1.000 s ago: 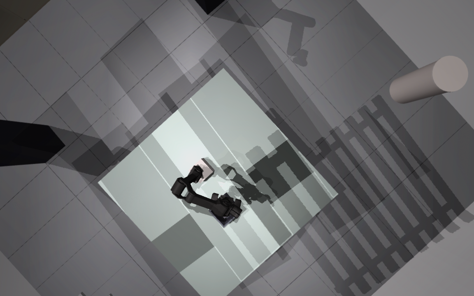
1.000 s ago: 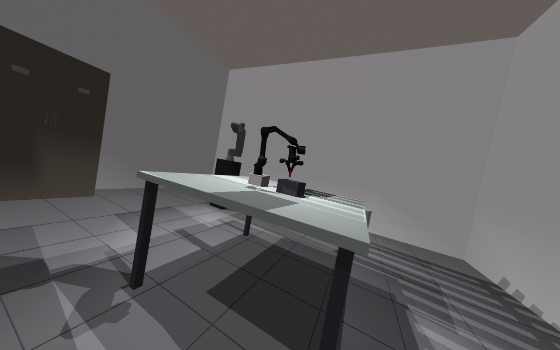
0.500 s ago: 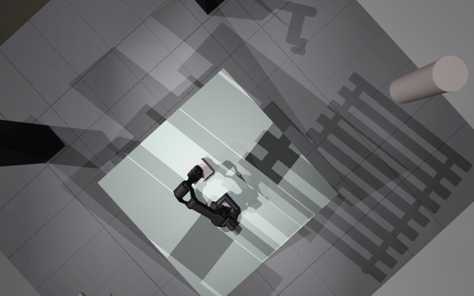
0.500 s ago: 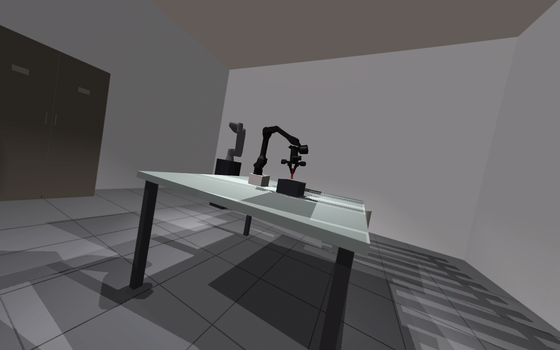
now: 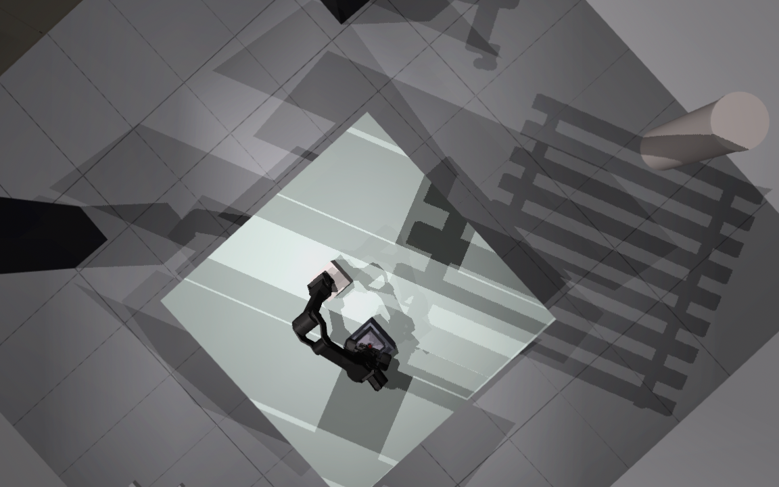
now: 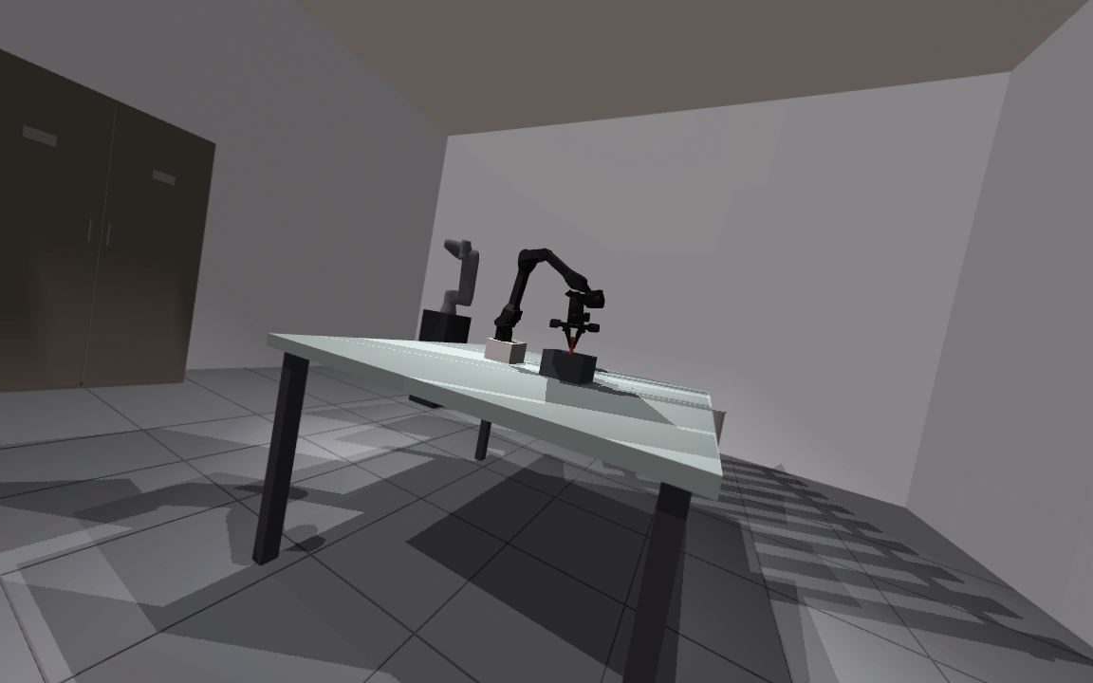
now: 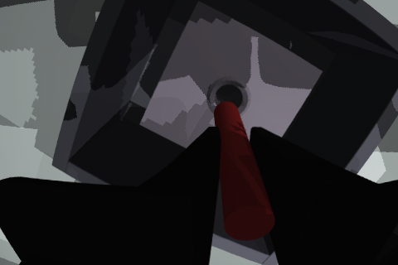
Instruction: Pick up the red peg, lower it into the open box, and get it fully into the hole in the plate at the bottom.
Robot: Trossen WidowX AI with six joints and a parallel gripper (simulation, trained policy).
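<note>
My gripper (image 7: pixel 234 137) (image 6: pixel 570 346) is shut on the red peg (image 7: pixel 245 174) (image 6: pixel 571 344) (image 5: pixel 369 345). The peg's lower end points down over the open dark box (image 6: pixel 567 365) (image 7: pixel 352 103) (image 5: pixel 387 335). In the exterior view the peg's lower end is at about the height of the box rim; the near wall hides anything lower. In the wrist view the pale plate (image 7: pixel 286 103) at the box bottom shows the round hole (image 7: pixel 229 94). The peg's tip appears just below the hole and overlaps its near edge. How far the tip is above the plate cannot be told.
The box stands on the pale table (image 5: pixel 228 302) (image 6: pixel 415 374). The arm's light base block (image 5: pixel 339 279) (image 6: pixel 505 349) stands near the box. The box walls are below the fingertips. A second grey arm (image 6: pixel 467 276) stands behind the table.
</note>
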